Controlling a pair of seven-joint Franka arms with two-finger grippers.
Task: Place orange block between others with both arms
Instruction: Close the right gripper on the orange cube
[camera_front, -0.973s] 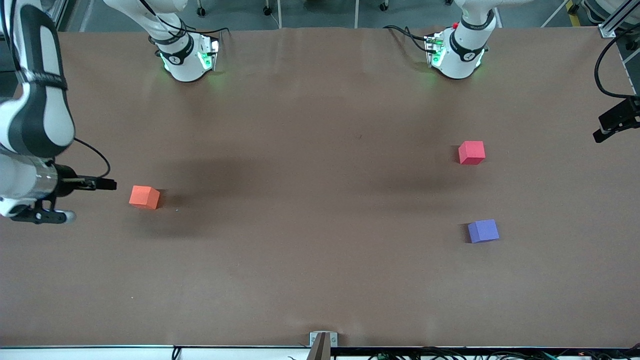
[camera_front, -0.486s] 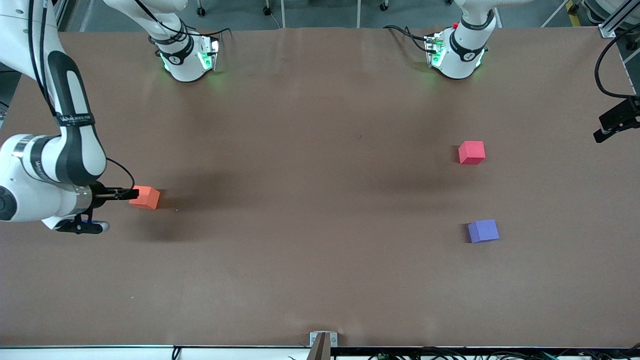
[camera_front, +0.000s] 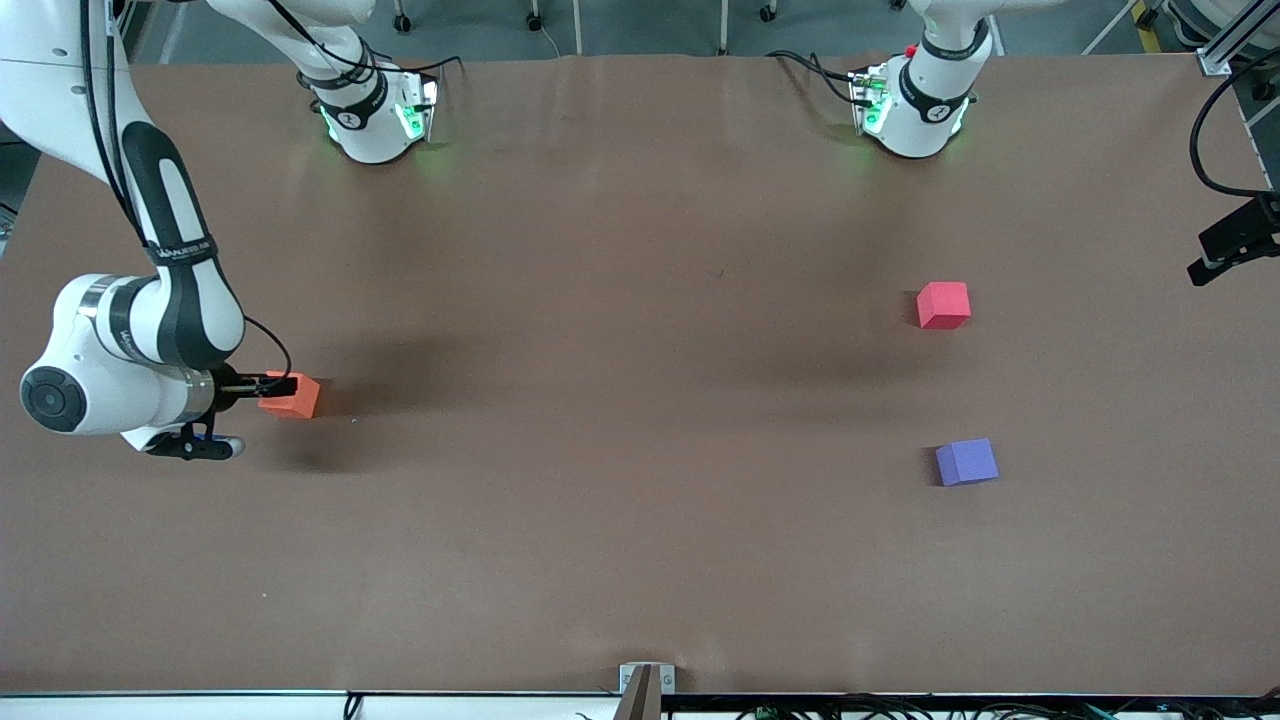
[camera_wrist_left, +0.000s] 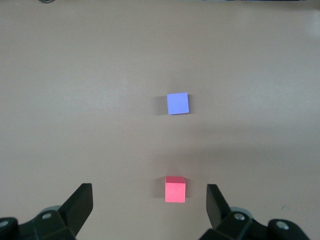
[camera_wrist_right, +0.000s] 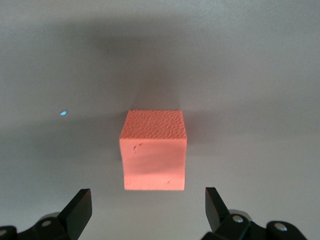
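Observation:
The orange block (camera_front: 291, 396) (camera_wrist_right: 154, 155) lies on the brown table toward the right arm's end. My right gripper (camera_front: 272, 383) (camera_wrist_right: 148, 210) points steeply down above it and is open, with the block just ahead of its fingertips (camera_wrist_right: 80, 204) and not between them. The others, a red-pink cube (camera_front: 943, 304) (camera_wrist_left: 175, 189) and a purple cube (camera_front: 966, 461) (camera_wrist_left: 178, 103), lie apart toward the left arm's end, the purple one nearer the front camera. My left gripper (camera_wrist_left: 149, 210) hangs open high over these two cubes, holding nothing, and shows at the edge of the front view.
The two green-lit arm bases (camera_front: 375, 110) (camera_front: 915, 100) stand along the table's edge farthest from the front camera. My black left gripper (camera_front: 1235, 238) juts in at the left arm's end. A small bracket (camera_front: 645, 680) sits at the edge nearest the front camera.
The right arm has swung in from the table's end and brought its open gripper up to the orange block. The cubes have not moved.

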